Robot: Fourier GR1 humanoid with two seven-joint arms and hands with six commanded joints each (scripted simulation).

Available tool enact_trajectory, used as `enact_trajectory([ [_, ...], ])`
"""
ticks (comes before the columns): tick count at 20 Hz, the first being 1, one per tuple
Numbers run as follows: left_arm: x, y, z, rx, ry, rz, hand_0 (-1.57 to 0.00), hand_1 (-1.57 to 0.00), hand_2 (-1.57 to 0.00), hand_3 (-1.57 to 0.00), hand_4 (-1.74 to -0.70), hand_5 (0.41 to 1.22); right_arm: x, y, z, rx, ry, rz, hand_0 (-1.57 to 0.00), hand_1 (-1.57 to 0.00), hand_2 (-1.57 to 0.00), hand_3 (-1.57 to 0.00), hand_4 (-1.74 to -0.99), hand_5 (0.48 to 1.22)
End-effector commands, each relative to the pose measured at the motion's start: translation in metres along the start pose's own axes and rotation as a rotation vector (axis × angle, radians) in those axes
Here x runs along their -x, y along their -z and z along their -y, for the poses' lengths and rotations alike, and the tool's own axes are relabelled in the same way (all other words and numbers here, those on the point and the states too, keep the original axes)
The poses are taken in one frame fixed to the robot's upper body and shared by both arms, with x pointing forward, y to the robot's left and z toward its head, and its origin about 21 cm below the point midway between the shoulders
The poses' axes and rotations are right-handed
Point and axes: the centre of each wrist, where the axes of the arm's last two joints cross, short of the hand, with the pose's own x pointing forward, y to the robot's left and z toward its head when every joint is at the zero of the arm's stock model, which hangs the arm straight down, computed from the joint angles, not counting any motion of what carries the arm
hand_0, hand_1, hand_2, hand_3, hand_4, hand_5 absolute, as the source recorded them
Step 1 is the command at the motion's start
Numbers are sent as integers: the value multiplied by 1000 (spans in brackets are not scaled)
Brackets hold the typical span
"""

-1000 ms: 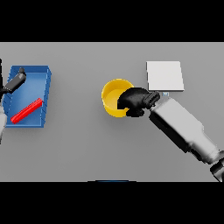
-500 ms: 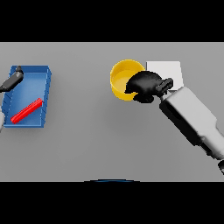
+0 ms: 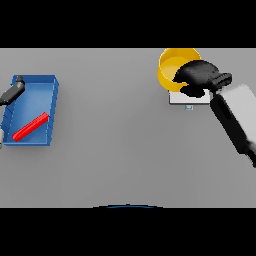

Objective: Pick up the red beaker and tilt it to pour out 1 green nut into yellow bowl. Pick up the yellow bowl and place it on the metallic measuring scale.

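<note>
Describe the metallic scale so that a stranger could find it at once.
Look at the far right part of the grey table, where the right hand holds the yellow bowl. The scale is the flat pale square partly hidden beneath them, the only silvery thing there.

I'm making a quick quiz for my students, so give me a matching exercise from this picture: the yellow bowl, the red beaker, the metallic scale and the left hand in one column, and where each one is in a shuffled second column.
Things:
1. round yellow bowl
2. long red beaker
3. flat metallic measuring scale
4. dark left hand

Places:
A. lying inside the blue tray
B. held by the dark right hand
C. at the tray's far left edge
D. on the grey table, partly hidden under the bowl and right hand

Pairs: 1-B, 2-A, 3-D, 4-C
</note>
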Motion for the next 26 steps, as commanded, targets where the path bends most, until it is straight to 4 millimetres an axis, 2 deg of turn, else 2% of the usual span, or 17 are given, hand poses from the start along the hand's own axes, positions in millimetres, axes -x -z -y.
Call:
enact_trajectory([
  [1,0,0,2,6,0,-4,1,1,1,1,-737,699,5,1,1,12,8,-23,-1571,-1571,-1508,-1186,-1741,1221],
  [4,-1,1,2,6,-6,-5,1,1,1,1,-728,691,26,4,-7,28,35,-72,-1571,-1571,-1506,-1176,-1741,1221],
  [9,2,0,-1,-6,6,-6,1,1,1,1,-724,681,49,9,-31,13,61,-137,-1571,-1571,-1425,-1315,-1741,1221],
  [11,2,0,6,3,9,-10,1,1,1,1,-722,681,54,11,-39,6,76,-143,-1571,-1571,-1396,-1362,-1741,1221],
  [14,4,-1,0,2,2,-3,1,1,1,1,-725,676,55,18,-51,-5,100,-148,-1571,-1571,-1379,-1331,-1741,1221],
  [17,1,0,1,-2,11,0,1,1,1,1,-726,673,60,16,-53,4,126,-133,-1571,-1571,-1345,-1403,-1741,1221],
  [20,-1,0,2,-2,15,-2,1,1,1,1,-722,668,54,24,-58,-7,132,-121,-1464,-1571,-1335,-1451,-1741,1221],
  [21,-4,1,0,-3,15,0,1,1,1,1,-724,667,56,23,-59,-7,136,-125,-1448,-1501,-1382,-1390,-1734,1221],
  [23,-4,3,4,5,19,-13,1,1,1,1,-724,671,55,24,-54,-5,150,-132,-1492,-1484,-1450,-1097,-1737,1221],
  [24,-1,1,4,7,18,-7,1,1,1,1,-722,671,57,23,-54,-7,155,-121,-1439,-1337,-1286,-990,-1688,1221],
  [26,-1,2,5,3,17,-10,1,1,1,1,-719,668,56,23,-54,-23,140,-135,-990,-882,-921,-796,-1629,1080],
])
